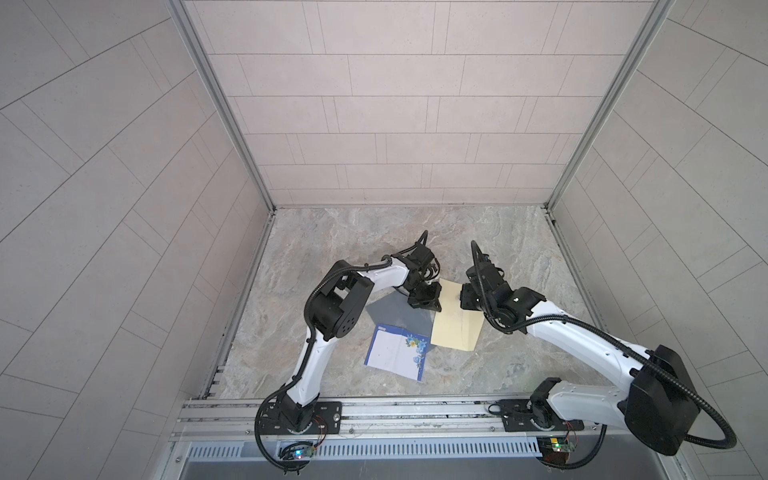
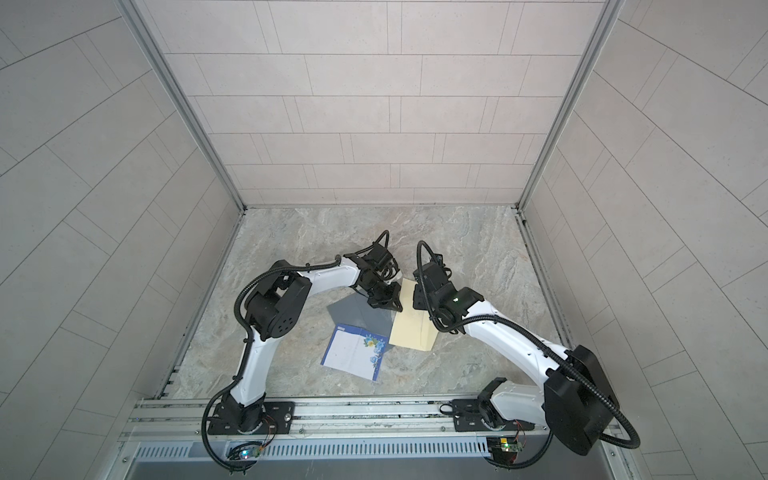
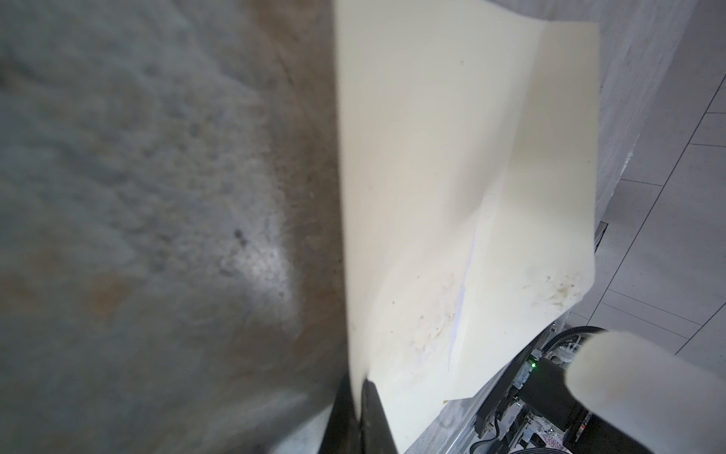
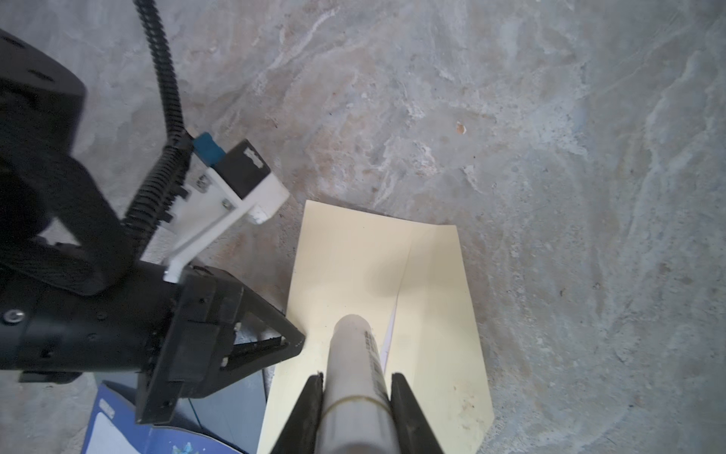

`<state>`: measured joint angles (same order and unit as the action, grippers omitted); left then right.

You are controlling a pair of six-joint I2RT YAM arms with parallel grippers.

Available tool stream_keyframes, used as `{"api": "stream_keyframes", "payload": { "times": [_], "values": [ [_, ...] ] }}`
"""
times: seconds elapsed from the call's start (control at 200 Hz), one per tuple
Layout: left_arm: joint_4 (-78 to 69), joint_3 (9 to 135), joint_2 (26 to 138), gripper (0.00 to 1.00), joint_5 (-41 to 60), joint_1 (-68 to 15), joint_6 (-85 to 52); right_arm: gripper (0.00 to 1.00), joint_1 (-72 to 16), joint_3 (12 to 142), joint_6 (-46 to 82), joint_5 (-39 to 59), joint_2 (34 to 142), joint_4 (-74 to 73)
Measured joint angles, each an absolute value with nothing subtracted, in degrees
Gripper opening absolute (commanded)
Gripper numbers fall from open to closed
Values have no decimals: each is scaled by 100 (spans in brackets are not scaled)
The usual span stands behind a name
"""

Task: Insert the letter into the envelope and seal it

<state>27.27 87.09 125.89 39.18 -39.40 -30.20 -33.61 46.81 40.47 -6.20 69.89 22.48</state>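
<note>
One cream paper envelope (image 1: 455, 328) sits centre, its left edge pinched by the closed left claw (image 3: 359, 397). The right claw (image 4: 356, 377) grips one white tube (image 4: 351, 346). One blue-bordered flowered letter (image 1: 397, 351) lies near-left, beside one grey sheet (image 1: 390, 313). Around: marbled grey stone counter (image 1: 415, 232), pale tiled walls (image 1: 395, 104).

Both top views bright, evenly lit, sharp; grey tiled walls (image 1: 104, 166) bow at 3 and 9 o'clock edges. Left wrist view blurry, glare patch on grey marbled stone worktop (image 3: 259, 267). Right wrist foreground soft.
</note>
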Motion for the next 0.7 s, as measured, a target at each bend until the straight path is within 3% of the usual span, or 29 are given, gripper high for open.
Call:
{"api": "stream_keyframes", "payload": {
  "times": [0.701],
  "values": [
    [2727, 8707, 12589, 0, 3918, -3940, -3044, 0, -3675, 5081, 4659, -504, 8270, 2729]
  ]
}}
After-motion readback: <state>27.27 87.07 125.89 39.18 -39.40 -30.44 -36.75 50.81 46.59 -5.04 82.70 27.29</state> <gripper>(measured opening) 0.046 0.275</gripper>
